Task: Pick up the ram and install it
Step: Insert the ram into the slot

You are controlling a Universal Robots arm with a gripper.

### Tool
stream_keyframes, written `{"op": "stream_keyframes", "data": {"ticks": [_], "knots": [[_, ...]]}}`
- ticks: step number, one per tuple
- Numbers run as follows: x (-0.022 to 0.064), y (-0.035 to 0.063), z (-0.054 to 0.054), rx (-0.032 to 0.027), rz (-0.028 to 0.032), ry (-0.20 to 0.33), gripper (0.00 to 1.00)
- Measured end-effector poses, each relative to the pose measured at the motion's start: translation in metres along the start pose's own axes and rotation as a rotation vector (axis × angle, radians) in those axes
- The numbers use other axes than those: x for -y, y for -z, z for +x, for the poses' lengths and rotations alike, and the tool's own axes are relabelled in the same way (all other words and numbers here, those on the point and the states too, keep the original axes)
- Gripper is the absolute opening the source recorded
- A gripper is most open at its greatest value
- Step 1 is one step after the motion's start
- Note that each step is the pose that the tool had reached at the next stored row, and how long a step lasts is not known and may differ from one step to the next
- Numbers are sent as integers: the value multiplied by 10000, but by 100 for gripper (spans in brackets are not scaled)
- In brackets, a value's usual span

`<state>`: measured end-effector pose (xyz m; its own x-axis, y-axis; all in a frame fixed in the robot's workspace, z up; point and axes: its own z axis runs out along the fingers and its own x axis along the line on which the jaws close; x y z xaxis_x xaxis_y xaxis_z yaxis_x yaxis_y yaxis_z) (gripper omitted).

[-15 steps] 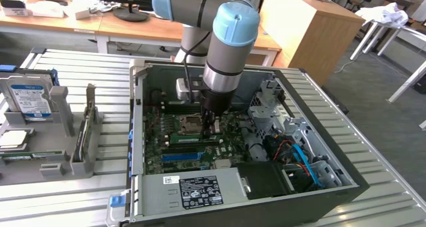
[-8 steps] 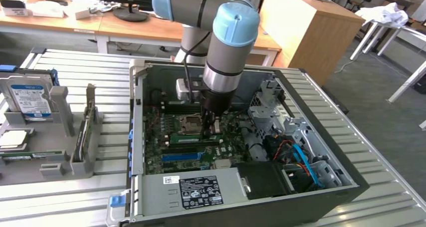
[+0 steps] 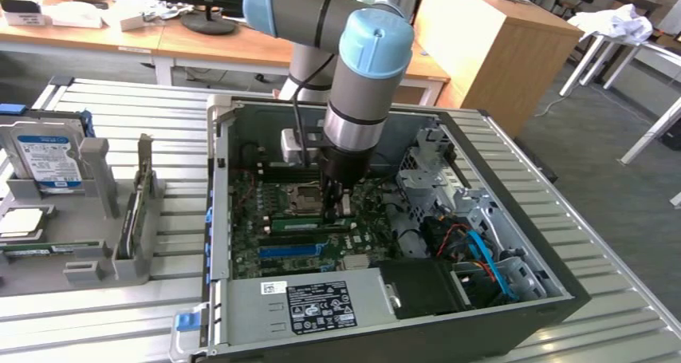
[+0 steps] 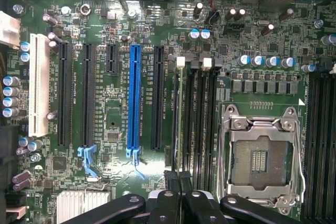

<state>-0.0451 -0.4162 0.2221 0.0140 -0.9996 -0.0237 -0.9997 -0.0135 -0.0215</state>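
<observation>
The black two-fingered gripper point(image 3: 336, 208), fingers pressed together, hangs mid-frame in the exterior view inside the open grey computer case point(image 3: 217, 195). Its tips meet one end of the long thin green circuit-board ram point(image 4: 180, 119).

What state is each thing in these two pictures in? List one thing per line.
Case: open, insides showing.
Ram: on edge in a memory slot, gripped.
Fingers: shut on the ram.
CPU socket: empty.
Blue slot: empty.
Hard drive: upright in a holder outside the case.
</observation>
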Motion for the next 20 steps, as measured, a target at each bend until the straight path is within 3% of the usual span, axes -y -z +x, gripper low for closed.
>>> {"op": "stream_keyframes", "data": {"ticks": [7, 10, 16, 20], "knots": [[0, -3, 0, 3, 2, 0, 13], [0, -2, 0, 2, 2, 0, 25], [0, 7, 0, -3, -1, -1, 25], [2, 74, -2, 1, 1, -1, 25]]}}
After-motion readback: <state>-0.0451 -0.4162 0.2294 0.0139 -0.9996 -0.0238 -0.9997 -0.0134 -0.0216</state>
